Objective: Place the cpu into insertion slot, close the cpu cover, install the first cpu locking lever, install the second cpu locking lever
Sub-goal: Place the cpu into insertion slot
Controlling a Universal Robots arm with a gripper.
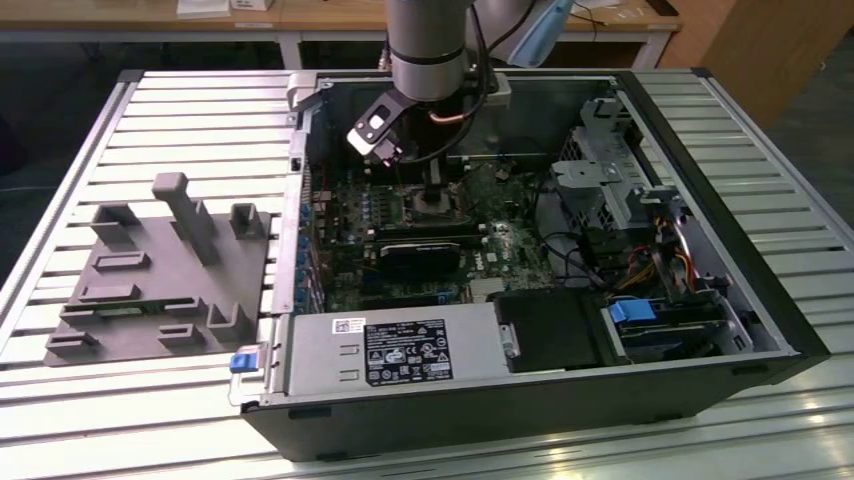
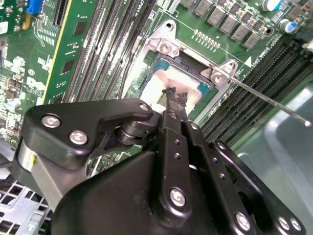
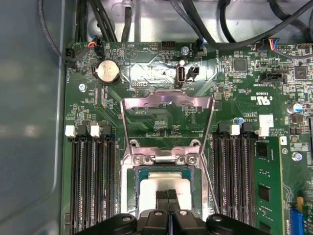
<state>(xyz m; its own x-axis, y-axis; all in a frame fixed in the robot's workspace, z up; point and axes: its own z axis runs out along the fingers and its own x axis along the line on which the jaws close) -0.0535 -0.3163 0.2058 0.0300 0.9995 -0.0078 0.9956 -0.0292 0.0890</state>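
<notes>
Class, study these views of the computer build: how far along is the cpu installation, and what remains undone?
Done: the cpu lies flat in the insertion slot. In hand: the claw, tips together, appears to rest on the chip's top. Left: the cpu cover stands open, hinged up away from the slot, and a locking lever sticks out unlatched in the second wrist view.

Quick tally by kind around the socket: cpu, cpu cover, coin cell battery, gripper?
cpu: 1
cpu cover: 1
coin cell battery: 1
gripper: 1
Total: 4
</notes>
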